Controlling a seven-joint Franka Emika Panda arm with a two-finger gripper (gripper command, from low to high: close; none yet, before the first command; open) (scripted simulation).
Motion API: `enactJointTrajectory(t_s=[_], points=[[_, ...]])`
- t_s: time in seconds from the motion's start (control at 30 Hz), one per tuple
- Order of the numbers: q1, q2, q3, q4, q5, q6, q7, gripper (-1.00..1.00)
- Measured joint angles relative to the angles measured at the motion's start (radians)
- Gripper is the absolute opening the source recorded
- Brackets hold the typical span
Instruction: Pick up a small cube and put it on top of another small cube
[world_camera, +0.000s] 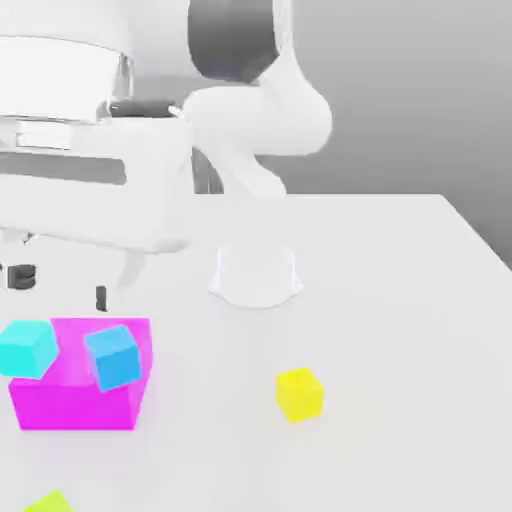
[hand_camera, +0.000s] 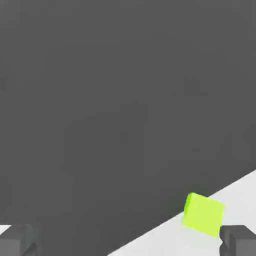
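End effector (world_camera: 62, 288) wide open, empty; cubes cyan (world_camera: 27, 349), blue (world_camera: 113, 357), yellow (world_camera: 299, 394), lime (hand_camera: 203, 214).

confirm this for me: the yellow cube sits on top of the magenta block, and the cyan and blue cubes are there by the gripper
The yellow cube is not on the magenta block; the exterior view shows it on the table, apart from the block. The rest stands.
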Motion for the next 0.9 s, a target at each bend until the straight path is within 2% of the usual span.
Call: enactJointTrajectory(t_s=[0.33,0.47,0.5,0.73,0.9], points=[[-0.064,0.365,-0.036,0.054,0.071,0.077,0.074,0.00],[-0.084,0.510,-0.021,0.084,0.098,0.170,0.066,0.00],[-0.087,0.535,-0.017,0.090,0.103,0.189,0.064,-1.00],[-0.087,0.536,-0.017,0.090,0.104,0.190,0.063,-1.00],[-0.078,0.379,-0.049,0.042,0.089,0.081,0.091,-1.00]])
